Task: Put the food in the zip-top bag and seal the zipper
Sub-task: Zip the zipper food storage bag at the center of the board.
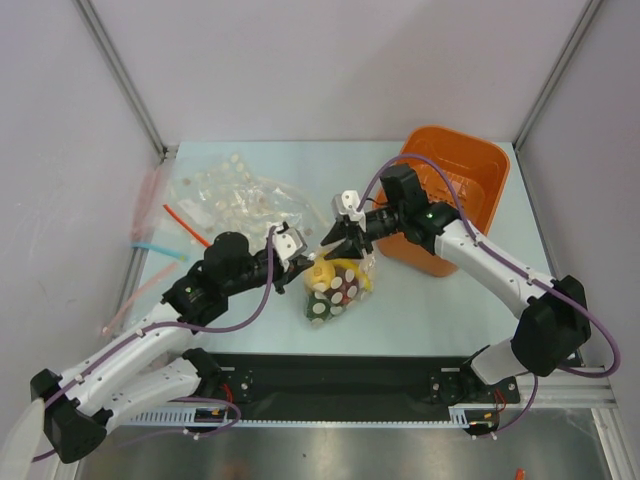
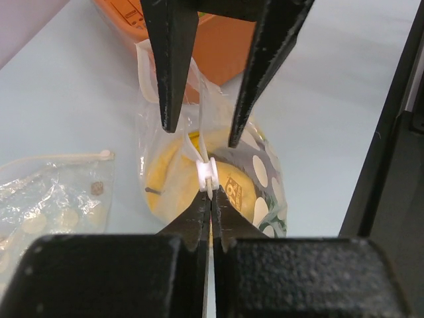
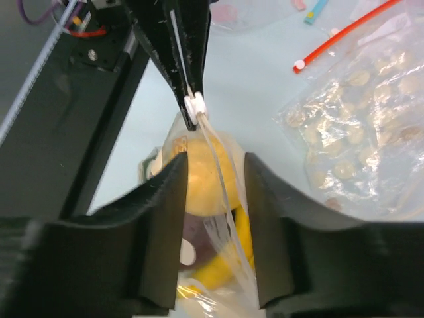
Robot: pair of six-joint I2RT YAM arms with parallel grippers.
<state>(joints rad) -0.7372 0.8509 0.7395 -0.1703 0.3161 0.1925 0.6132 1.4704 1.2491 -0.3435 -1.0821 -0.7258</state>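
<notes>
The dotted zip-top bag (image 1: pixel 335 288) lies mid-table with the food inside: a yellow lemon (image 3: pixel 205 175), a banana (image 3: pixel 228 271) and a dark red piece (image 3: pixel 199 232) show through it. My left gripper (image 1: pixel 312 262) is shut on the white end of the zipper (image 2: pixel 209 173), holding the bag's mouth edge up; in its wrist view the tips meet (image 2: pixel 211 193). My right gripper (image 1: pixel 338 243) is open, its jaws standing either side of the zipper strip (image 3: pixel 215 159) without pinching it. Its fingers (image 2: pixel 173 79) hang above the bag in the left wrist view.
The orange basket (image 1: pixel 455 185) stands at the back right, just behind the right gripper, also in the left wrist view (image 2: pixel 218 40). Clear dotted bags (image 1: pixel 235 200) with red (image 3: pixel 344 33) and blue strips lie at the back left. A black base plate (image 1: pixel 330 385) runs along the near edge.
</notes>
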